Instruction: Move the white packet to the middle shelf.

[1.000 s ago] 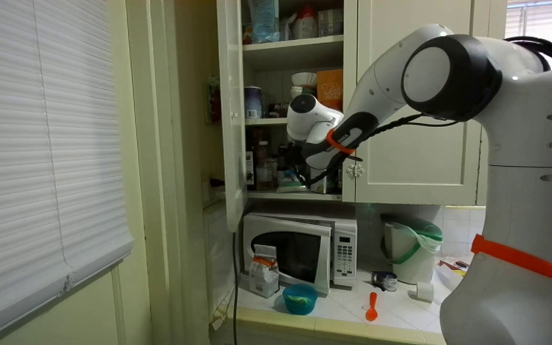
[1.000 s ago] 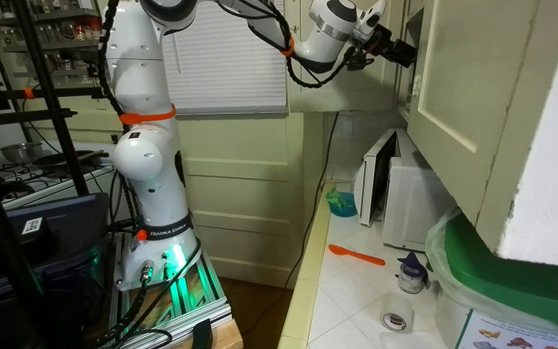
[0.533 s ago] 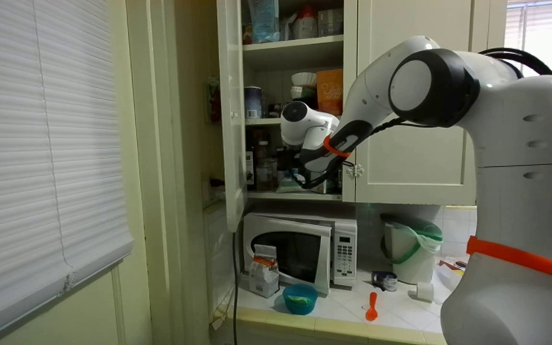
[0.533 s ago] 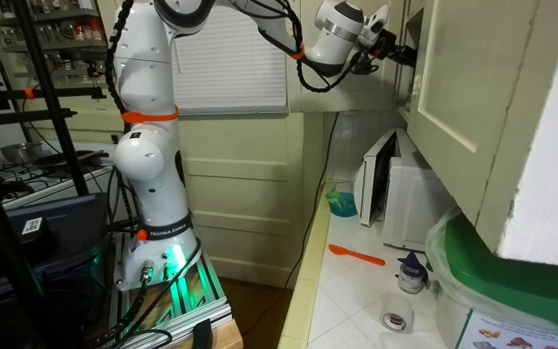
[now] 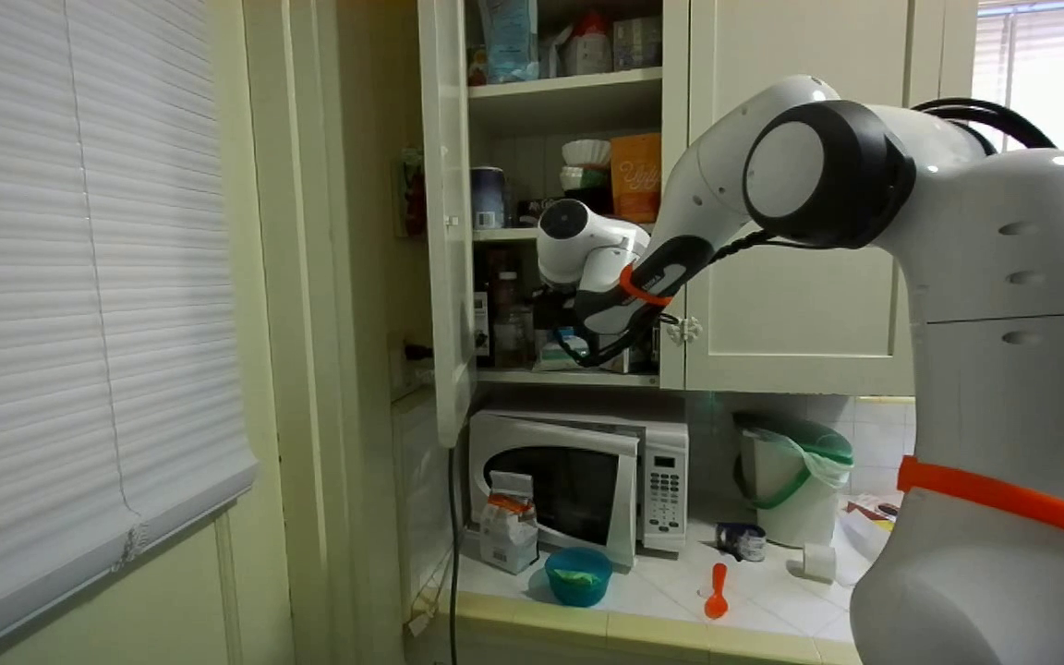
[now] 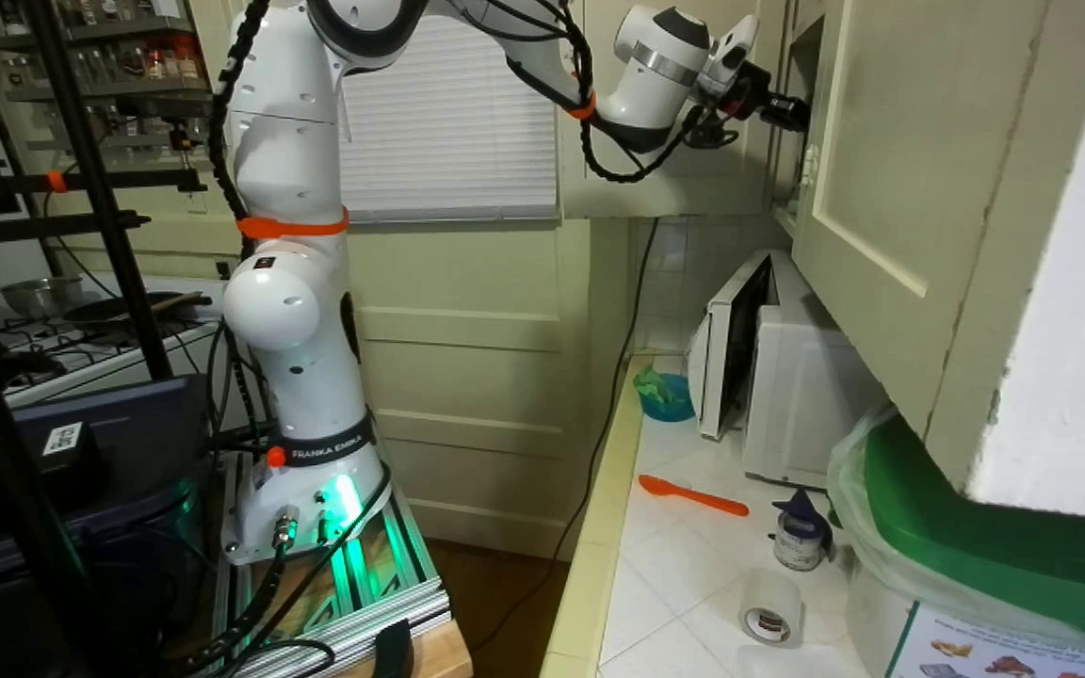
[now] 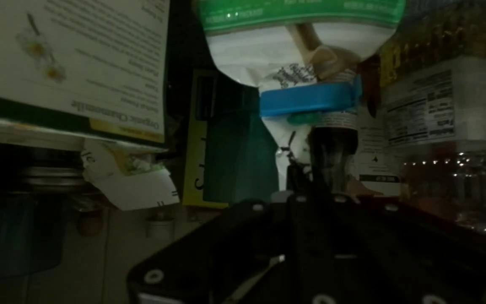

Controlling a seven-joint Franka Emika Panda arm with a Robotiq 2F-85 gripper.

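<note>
- Gripper (image 7: 306, 174) reaches into the lowest level of the open cupboard (image 5: 675, 55); in the wrist view, which stands upside down, its dark fingers are close together over the narrow end of the white packet (image 7: 268, 59). Whether they are clamped on it cannot be told in the gloom.
- The packet, with a green band and a blue clip (image 7: 306, 99), rests on the bottom board (image 5: 578, 379), below the middle shelf (image 5: 506, 235).
- Just right of the packet is a chamomile box (image 7: 78, 67); to its left, a clear labelled container (image 7: 471, 93).
- The middle shelf carries a blue canister (image 5: 488, 197) at left, white bowls (image 5: 586, 152) and an orange pouch (image 5: 635, 175) to the right.
- The robot arm (image 5: 1003, 259) extends from the near right.
- On the countertop (image 5: 652, 586) stands a microwave (image 5: 578, 485), door ajar, with a white-and-orange bag (image 5: 509, 531) before it; a blue bowl (image 5: 578, 591) is just right of the bag, an orange spoon (image 5: 717, 596) farther right, a green-lidded bin (image 5: 783, 499) beyond.
</note>
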